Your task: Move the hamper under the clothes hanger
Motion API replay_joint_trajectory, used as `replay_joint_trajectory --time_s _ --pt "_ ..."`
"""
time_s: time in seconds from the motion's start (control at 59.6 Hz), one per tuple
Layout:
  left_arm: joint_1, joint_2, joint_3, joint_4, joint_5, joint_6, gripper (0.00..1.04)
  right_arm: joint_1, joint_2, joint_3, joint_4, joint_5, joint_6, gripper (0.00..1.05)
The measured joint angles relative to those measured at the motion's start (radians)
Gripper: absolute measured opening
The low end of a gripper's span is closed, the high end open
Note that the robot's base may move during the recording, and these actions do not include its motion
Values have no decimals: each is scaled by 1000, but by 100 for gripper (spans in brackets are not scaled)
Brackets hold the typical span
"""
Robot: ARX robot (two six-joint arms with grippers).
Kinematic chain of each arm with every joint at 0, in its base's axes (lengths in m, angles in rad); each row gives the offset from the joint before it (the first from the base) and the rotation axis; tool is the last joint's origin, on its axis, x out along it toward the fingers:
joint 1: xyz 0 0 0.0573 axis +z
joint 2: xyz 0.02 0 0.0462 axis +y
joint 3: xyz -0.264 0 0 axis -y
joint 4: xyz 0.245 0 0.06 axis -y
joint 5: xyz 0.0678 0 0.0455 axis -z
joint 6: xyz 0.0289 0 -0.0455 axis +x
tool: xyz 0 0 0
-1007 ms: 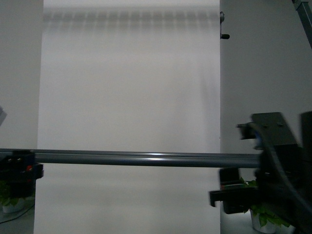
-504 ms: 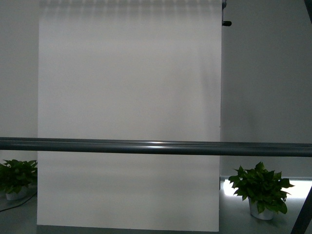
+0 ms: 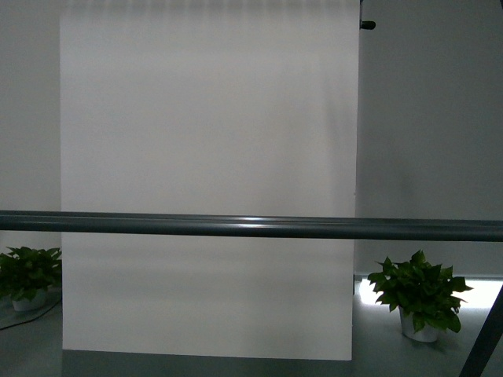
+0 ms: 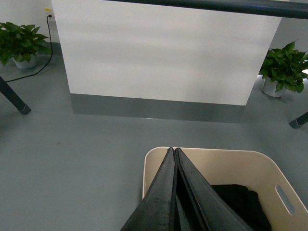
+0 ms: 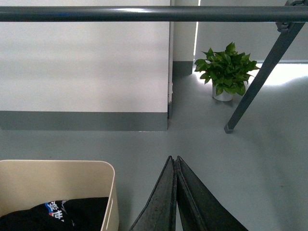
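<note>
Spanning the front view from edge to edge, one horizontal bar of the clothes hanger [image 3: 251, 227] is seen before a white backdrop panel [image 3: 208, 118]. Neither arm is shown in that view. A potted plant [image 3: 420, 294] is located on the grey floor to the right, and a second plant [image 3: 27, 275] to the left.

In the left wrist view, the left gripper [image 4: 174, 150] is seen with its jaws pressed together, positioned above the near rim of the hamper [image 4: 231, 161]. Dark clothing [image 4: 240, 204] is contained in the hamper, and a slot handle hole is visible in its wall. Bare floor [image 4: 72, 154] is left between the hamper and the panel's lower edge.

In the right wrist view, the right gripper [image 5: 174, 159] is likewise closed, with nothing between its jaws, just beside the hamper's rounded corner. A slanted leg [image 5: 257, 79] of the clothes hanger is planted well apart, with open floor around it.
</note>
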Motion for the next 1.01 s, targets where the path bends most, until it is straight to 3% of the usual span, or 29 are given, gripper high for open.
replay_joint_trajectory --time_s 0.067,0.168,0.353,0.487,1.007 --pt "0 -38 -18 -19 0 0 3 -41 -42 -19 -24 -58 0 2" --pt "0 -95 -42 -53 0 0 3 -67 -103 -43 -60 -60 1 2" --pt "0 -192 -79 -111 0 2 3 -69 -156 -105 -54 -64 1 2" --pt "0 -216 -119 -96 0 3 3 -69 -237 -118 -122 -64 1 2" --pt "-1 -528 -120 -381 -1 7 3 -69 -562 -127 -417 -64 1 2"
